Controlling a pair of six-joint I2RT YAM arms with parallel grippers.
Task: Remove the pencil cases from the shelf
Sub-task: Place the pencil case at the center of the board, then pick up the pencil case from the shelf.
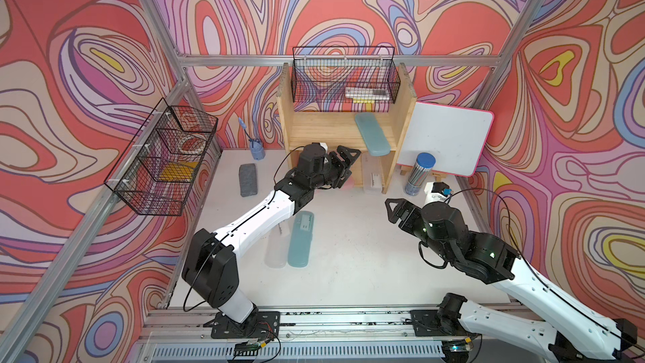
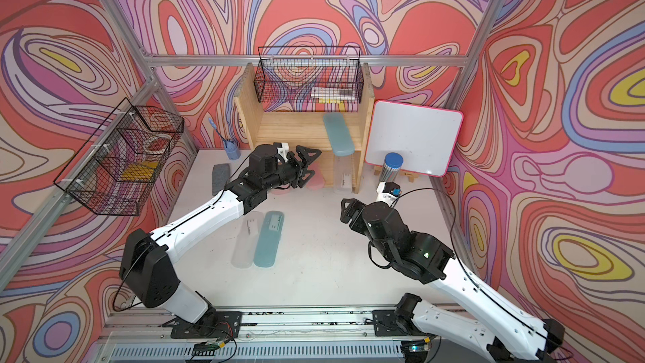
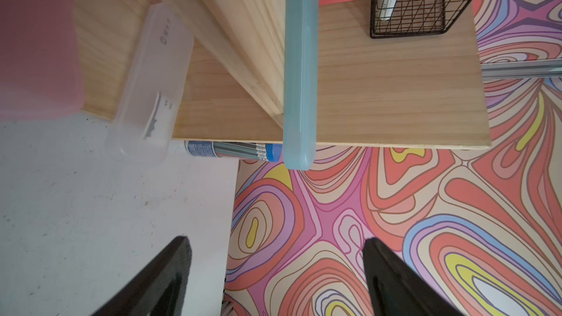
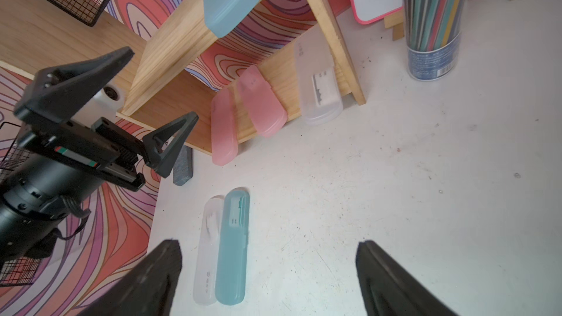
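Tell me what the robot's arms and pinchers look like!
The left arm and right arm have smooth white shells with chunky black joints, and a thin black cable runs along each. The left gripper and right gripper are black, with two pointy triangle-shaped fingers. Tiny green lights glow on the right arm.

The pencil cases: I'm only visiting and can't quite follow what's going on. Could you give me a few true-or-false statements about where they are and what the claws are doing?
1. A teal case lies on the top board of the shelf, sticking out over the front edge. True.
2. Both pink cases are on the table. False: they rest on the shelf's bottom board.
3. A clear case and a second teal case lie side by side on the table. True.
4. The left claw is clamped on a pink case. False: it is open and empty, in front of the shelf.
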